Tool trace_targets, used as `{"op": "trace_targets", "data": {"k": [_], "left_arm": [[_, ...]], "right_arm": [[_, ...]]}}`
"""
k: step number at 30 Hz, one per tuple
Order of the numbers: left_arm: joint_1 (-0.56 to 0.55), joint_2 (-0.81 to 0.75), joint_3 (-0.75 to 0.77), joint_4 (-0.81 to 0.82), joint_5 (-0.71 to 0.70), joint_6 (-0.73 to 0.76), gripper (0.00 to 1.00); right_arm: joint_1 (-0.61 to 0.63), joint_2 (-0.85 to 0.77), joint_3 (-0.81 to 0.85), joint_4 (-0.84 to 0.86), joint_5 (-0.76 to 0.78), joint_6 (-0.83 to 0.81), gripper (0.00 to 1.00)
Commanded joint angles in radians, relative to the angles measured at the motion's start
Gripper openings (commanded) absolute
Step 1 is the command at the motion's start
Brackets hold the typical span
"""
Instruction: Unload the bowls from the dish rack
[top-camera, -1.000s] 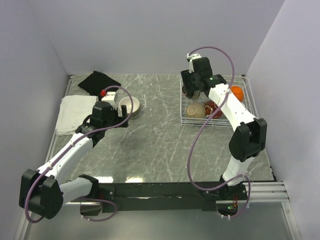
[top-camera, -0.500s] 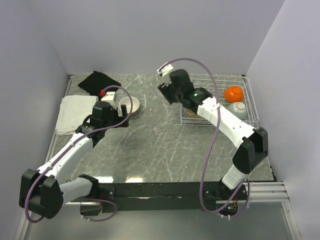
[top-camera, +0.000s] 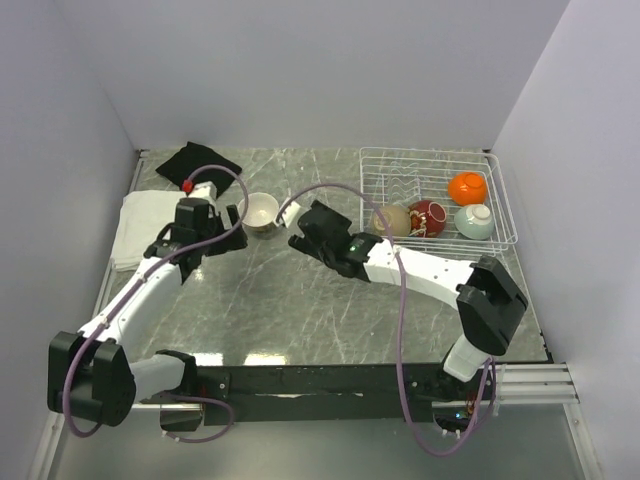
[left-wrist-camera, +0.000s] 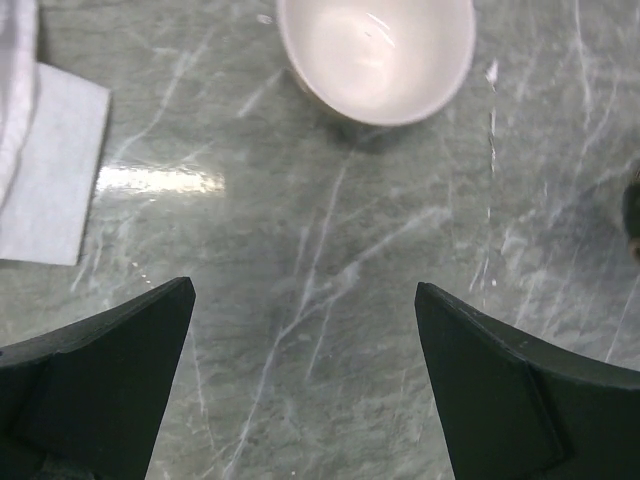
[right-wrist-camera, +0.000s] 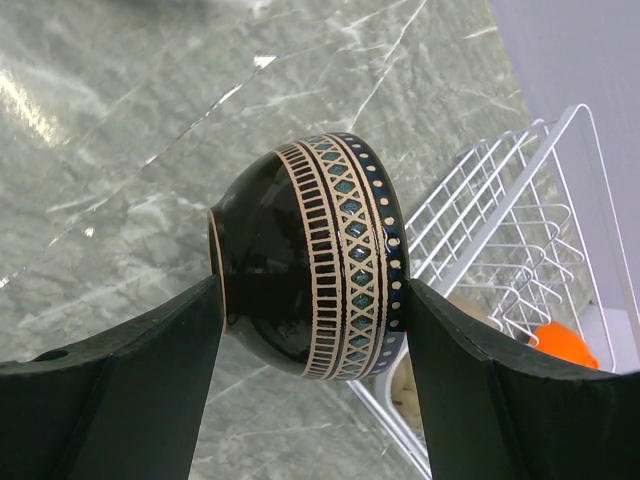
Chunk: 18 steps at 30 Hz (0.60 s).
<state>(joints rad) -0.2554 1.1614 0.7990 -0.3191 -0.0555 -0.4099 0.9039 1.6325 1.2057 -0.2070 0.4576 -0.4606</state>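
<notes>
Bowl (right-wrist-camera: 320, 260), black patterned, clamped in right pincer (right-wrist-camera: 315, 290), left pincer (left-wrist-camera: 303, 290) wide, white bowl (left-wrist-camera: 375, 50) partly cropped.

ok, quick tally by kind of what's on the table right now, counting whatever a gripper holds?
Bowls: 6 (tan bowl, dark red bowl, orange bowl, pale green bowl in the white wire dish rack; cream bowl on the grey marble table; black patterned bowl in the right gripper)
Cloths: 2 (black cloth, folded white cloth)
Dish racks: 1
Total: 9
</notes>
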Motion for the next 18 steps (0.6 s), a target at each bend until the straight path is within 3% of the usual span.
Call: {"op": "trace_targets", "data": {"k": [1,10,18], "left_arm": [[0.057,0.024,0.090,-0.035,0.085,-0.061,0.99],[0.056,0.150,0.294,-0.150,0.244,-0.102,0.99],[0.031,0.328,0.508,-0.374,0.328,-0.130,0.99]], "right_arm": [[0.055,-0.083,-0.069,0.205,0.124,-0.052,0.23],[0.205,-0.082,-0.260,0.576,0.317,-0.229,0.25],[0.282,-0.025,-0.342,0.862,0.409,-0.381,0.26]]}}
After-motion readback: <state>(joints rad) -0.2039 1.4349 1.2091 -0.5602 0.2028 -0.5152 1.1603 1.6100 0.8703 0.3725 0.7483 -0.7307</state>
